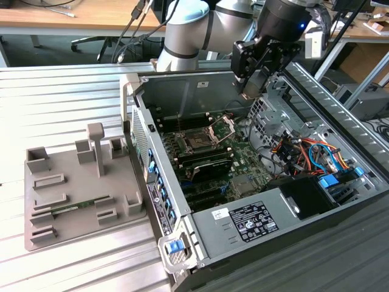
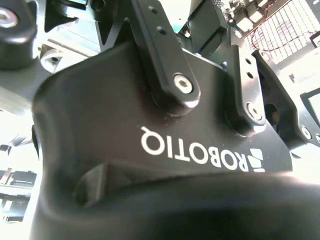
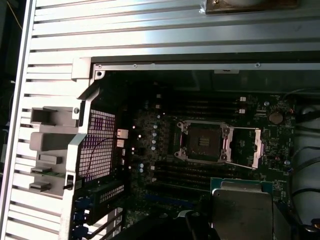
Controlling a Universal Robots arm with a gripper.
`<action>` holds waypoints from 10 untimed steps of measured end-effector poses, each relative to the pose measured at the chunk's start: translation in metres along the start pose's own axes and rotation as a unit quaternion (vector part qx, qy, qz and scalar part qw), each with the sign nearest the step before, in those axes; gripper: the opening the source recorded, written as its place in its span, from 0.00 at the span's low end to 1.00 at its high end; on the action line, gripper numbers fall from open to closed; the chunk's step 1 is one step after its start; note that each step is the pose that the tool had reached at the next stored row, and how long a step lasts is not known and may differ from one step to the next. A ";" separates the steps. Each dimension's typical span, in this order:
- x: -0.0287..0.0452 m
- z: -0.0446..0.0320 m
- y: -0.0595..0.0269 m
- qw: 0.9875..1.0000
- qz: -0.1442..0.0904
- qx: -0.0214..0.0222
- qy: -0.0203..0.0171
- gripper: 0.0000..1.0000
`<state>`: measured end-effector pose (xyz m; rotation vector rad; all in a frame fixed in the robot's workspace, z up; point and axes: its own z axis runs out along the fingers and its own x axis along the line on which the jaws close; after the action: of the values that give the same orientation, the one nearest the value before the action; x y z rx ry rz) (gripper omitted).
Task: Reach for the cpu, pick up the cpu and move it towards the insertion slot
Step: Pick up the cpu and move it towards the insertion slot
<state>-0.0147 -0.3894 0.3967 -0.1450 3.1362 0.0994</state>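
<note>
I see my gripper (image 1: 250, 91) clenched on the cpu (image 3: 242, 212), hovering above the open computer case (image 1: 243, 201), with the insertion slot (image 3: 202, 141) below.

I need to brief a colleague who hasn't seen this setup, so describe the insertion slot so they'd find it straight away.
Start at the open computer case lying on the ridged metal table, and look at the green circuit board on its floor. The insertion slot is the square socket with a dark centre and a shiny hinged metal frame swung open, unlike the long black memory slots beside it.
</note>
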 end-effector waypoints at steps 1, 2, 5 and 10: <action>-0.0005 0.0002 0.0000 1.000 0.000 0.000 0.000 0.54; -0.0010 0.0004 0.0001 1.000 0.000 0.000 0.000 0.54; -0.0021 0.0009 0.0002 1.000 0.000 0.000 0.000 0.54; -0.0042 0.0018 0.0005 1.000 0.000 0.000 0.000 0.54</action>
<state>-0.0106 -0.3884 0.3949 -0.1451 3.1362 0.0995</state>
